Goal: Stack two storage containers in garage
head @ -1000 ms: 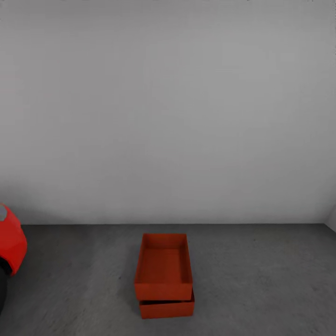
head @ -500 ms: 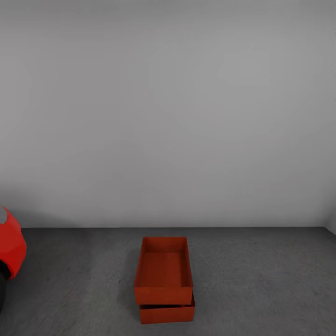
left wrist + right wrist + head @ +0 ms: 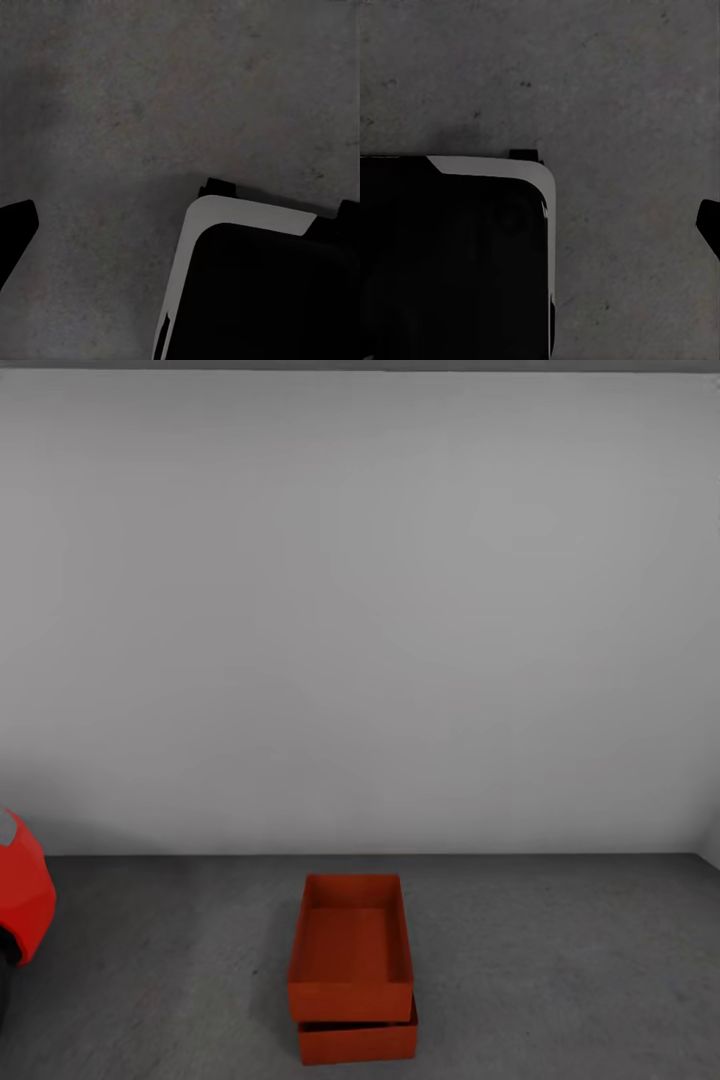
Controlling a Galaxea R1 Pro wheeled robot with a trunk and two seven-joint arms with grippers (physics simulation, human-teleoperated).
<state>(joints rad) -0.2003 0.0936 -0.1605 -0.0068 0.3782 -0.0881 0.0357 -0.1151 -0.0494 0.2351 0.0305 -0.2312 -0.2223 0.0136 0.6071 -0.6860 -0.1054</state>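
Storage containers (image 3: pixel 352 968) | lower centre, stacked on garage floor (image 3: pixel 560 960), slightly offset | step: apparently final check | next: none | grippers' spread: cannot tell

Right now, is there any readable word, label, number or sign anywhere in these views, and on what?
None: no text shows on the two stacked red-orange rectangular storage containers, the red car, the plain grey-white wall or the dark grey concrete floor.
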